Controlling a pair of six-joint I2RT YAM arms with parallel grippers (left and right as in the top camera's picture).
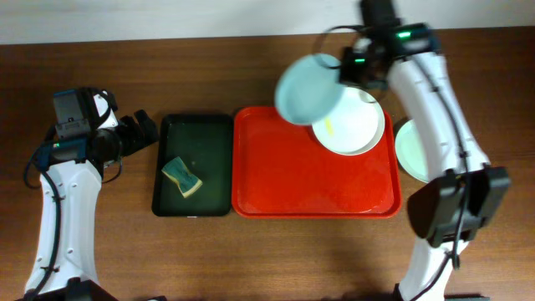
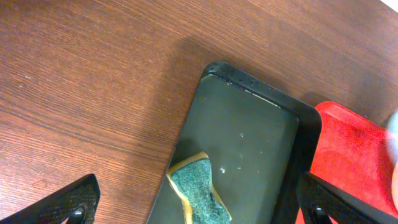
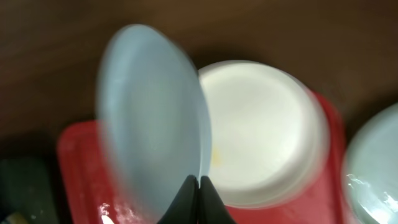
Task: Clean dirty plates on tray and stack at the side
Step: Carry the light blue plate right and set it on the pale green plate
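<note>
Pinching mint plate (image 3: 149,112) at rim, right gripper (image 3: 199,190) above red tray (image 1: 292,180).

Three plates: first mint-green plate (image 1: 308,88), second mint-green plate (image 1: 410,149), one white plate (image 1: 355,125). Two trays: one red tray (image 1: 292,180), one dark green tray (image 1: 213,155). One sponge (image 1: 182,176).

On table (image 1: 251,259), small tray (image 1: 213,138) just left of tray (image 1: 284,180). Sponge (image 1: 182,176) in small tray, near middle. White plate (image 1: 359,134) on tray's back right corner; second plate (image 1: 305,90) above tray's back edge, clamped in right gripper (image 3: 199,182); first plate (image 1: 410,150) on table, right of tray.
</note>
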